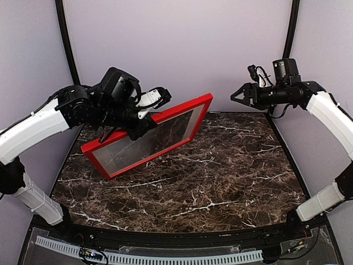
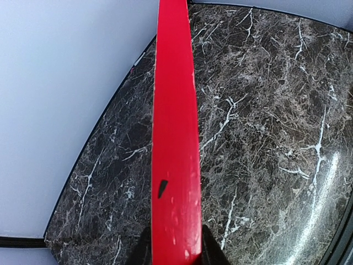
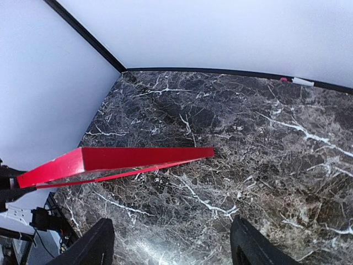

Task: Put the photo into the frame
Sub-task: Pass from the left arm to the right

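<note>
Red frame (image 1: 150, 138) is held tilted over the table (image 1: 231, 182), clenched at its upper long edge by the left gripper (image 1: 146, 118), w/ long axis aimed toward the right gripper (image 1: 235, 95), seen spread open & empty, well apart off frame's raised end; photo not seen.

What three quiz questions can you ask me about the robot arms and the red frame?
1. True or false: the frame lies flat on the table.
2. Which side's gripper holds the frame? A: left. B: right. C: both.
3. Fill in: the right gripper has its jaws ____.
Key: 1 false, the frame is tilted; 2 A, the left gripper; 3 open.
</note>
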`<action>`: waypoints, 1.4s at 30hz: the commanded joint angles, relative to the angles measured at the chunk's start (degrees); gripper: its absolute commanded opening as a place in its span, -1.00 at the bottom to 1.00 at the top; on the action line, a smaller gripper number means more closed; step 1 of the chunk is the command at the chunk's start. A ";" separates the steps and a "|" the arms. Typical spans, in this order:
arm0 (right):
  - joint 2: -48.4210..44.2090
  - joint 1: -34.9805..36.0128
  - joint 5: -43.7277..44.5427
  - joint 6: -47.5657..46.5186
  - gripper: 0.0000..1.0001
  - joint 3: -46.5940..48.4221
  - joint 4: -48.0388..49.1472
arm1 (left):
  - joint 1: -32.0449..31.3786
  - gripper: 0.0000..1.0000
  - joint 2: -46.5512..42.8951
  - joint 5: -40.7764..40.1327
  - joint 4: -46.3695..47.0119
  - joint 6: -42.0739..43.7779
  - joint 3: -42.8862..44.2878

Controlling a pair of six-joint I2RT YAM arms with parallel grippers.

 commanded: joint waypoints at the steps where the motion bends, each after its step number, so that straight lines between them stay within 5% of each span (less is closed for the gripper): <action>1: -3.67 0.42 -2.79 -3.95 0.53 -1.92 6.97 | 2.53 -1.00 -1.34 8.85 0.74 1.18 7.01; 15: -5.88 9.15 -5.01 -26.56 0.61 0.59 7.93 | 8.64 -1.00 14.04 23.11 -15.64 14.48 26.98; 42: 9.67 23.80 10.30 -41.08 0.57 22.20 -19.66 | 11.23 -1.00 12.58 35.08 -17.59 18.71 31.87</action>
